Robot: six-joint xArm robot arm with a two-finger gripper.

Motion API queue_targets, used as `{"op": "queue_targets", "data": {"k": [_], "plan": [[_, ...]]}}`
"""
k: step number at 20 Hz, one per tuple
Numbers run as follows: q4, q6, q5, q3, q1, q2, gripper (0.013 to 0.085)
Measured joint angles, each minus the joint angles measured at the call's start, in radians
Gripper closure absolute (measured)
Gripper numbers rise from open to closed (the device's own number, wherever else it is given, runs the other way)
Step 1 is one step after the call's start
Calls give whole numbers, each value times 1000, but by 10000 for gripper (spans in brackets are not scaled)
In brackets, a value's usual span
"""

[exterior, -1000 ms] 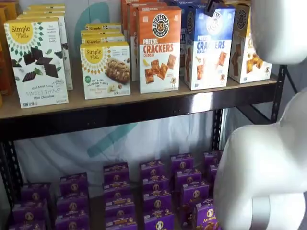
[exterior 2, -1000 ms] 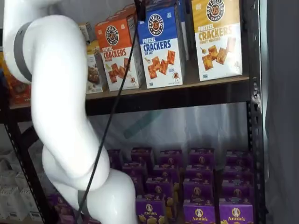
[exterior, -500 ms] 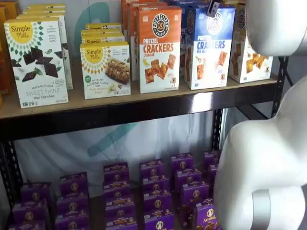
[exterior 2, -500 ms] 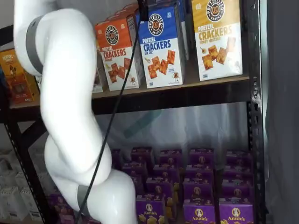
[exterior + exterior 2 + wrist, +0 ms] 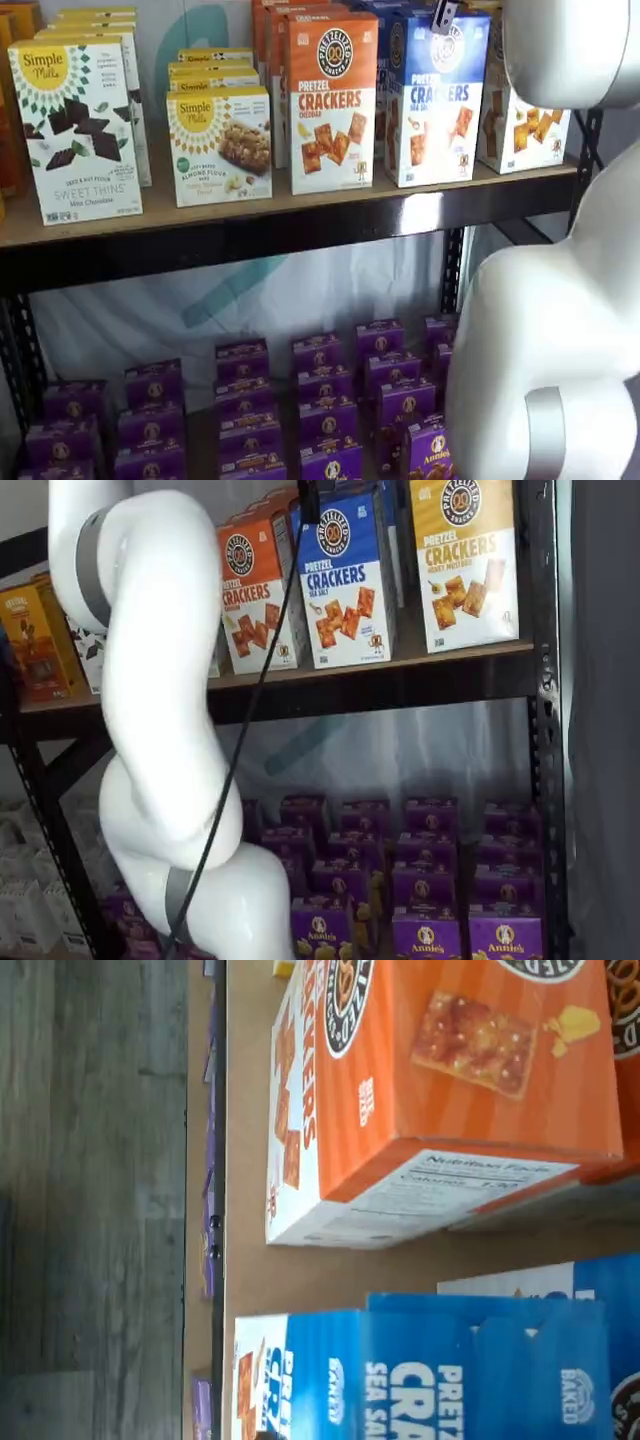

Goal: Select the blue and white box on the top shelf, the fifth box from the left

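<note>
The blue and white box [image 5: 435, 100] stands on the top shelf [image 5: 300, 232] between an orange-and-white Cheddar box [image 5: 332, 100] and a yellow-and-white box [image 5: 522, 122]. It shows in both shelf views [image 5: 345, 580]. Only a black fingertip of my gripper [image 5: 443, 15] shows at the view's top edge, just over the blue box's top front. The gripper [image 5: 305, 494] also shows as a dark finger with a cable beside it. No gap between fingers can be seen. The wrist view looks down on the blue box's top [image 5: 420, 1375] and the Cheddar box [image 5: 450, 1090] on the tan board [image 5: 300, 1278].
My white arm [image 5: 560, 330] fills the right of a shelf view and hides part of the yellow-and-white box. It covers the left boxes in a shelf view [image 5: 160, 680]. Simple Mills boxes [image 5: 75, 130] stand further left. Small purple boxes [image 5: 300, 400] fill the lower level.
The arm's white links have swung: the elbow shifted right in one shelf view and the upper link rose in the other. The black fingertip stays over the blue box's top.
</note>
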Motion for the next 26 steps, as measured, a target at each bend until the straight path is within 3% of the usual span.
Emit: {"op": "queue_targets", "data": {"k": [16,26], "plan": [[-73,3,-50,57,42,5,130],[-121,14,49,-10,64,57,130]]}}
